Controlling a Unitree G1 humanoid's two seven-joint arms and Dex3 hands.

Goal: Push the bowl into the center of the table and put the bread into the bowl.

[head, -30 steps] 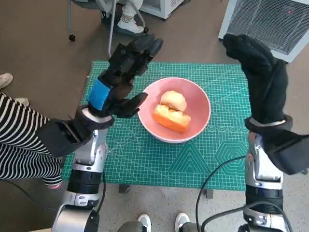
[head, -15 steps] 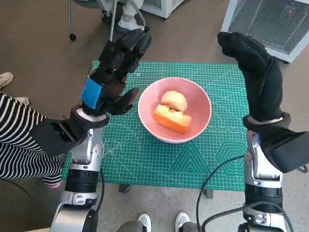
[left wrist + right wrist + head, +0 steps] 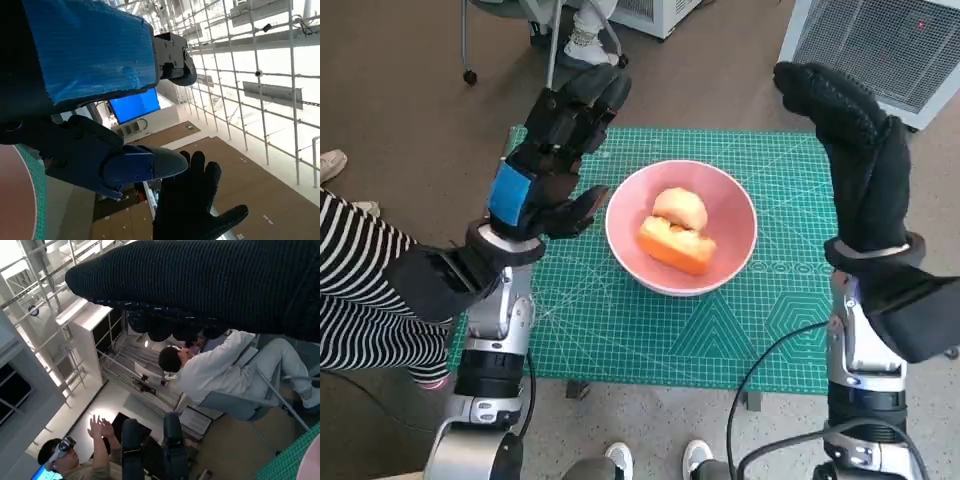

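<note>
Green cutting mat (image 3: 620, 330) on the small table, pink bowl (image 3: 732, 200) sitting near its middle with the bread (image 3: 676, 232) already inside.

Both hands are raised, empty, fingers spread: left hand (image 3: 552, 160) just beside the bowl's left rim, right hand (image 3: 855, 150) further off to its right. By my reckoning, the left is nearer, bread's long axis running slantwise across the bowl.

No legible text, labels or nos. in any view.
</note>
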